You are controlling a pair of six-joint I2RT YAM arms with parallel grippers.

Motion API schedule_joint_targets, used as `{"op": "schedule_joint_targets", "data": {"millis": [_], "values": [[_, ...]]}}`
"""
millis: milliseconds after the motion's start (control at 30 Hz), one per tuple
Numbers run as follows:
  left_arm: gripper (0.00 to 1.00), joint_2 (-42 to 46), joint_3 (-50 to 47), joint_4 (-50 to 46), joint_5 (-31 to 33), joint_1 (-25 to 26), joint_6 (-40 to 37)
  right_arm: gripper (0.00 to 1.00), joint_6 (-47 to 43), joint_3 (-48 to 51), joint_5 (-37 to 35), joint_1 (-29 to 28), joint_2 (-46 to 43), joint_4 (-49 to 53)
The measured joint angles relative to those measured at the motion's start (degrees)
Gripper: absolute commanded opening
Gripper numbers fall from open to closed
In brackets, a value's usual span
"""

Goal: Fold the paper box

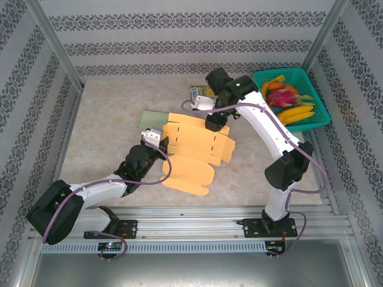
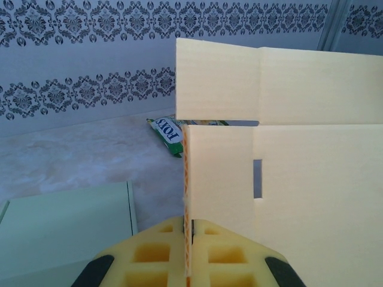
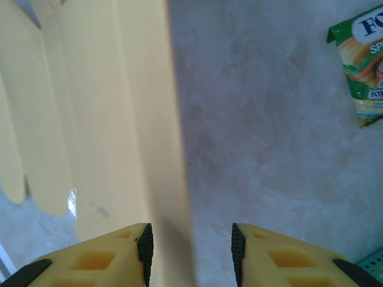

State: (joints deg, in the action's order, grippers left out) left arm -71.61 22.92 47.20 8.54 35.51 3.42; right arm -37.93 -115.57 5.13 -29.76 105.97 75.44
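Mid-fold. Left gripper (image 2: 188,232) is clamped tight on the edge of the pale yellow die-cut cardboard box blank (image 2: 311,173), panel upright just ahead of it. Right gripper (image 3: 191,242) is part open, straddling a raised flap (image 3: 158,119) without gripping it. Next, probably: pinch the flap and fold it inward.

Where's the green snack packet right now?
In the top view, the green snack packet lies on the table toward the far wall, just beyond the yellow paper box and left of the teal fruit basket.
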Motion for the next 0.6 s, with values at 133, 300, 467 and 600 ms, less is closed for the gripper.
{"op": "schedule_joint_targets", "data": {"millis": [133, 300, 467, 600], "values": [[0.00, 0.00, 0.00, 0.00, 0.00, 0.00, 0.00, 0.39, 0.26, 0.00, -0.20, 0.00, 0.00, -0.46], [0.00, 0.00, 0.00, 0.00, 0.00, 0.00, 0.02, 0.37, 0.11, 0.00, 0.72, -0.02, 0.26, 0.74], [0.00, 0.37, 0.00, -0.02, -0.02, 0.00, 0.02, 0.32, -0.17, 0.00, 2.08, -0.02, 0.85, 2.54], [0.00, 0.55, 0.00, -0.02, -0.02, 0.00, 0.02, 0.26, -0.44, 0.00, 2.84, -0.02, 0.98, 3.13]]}}
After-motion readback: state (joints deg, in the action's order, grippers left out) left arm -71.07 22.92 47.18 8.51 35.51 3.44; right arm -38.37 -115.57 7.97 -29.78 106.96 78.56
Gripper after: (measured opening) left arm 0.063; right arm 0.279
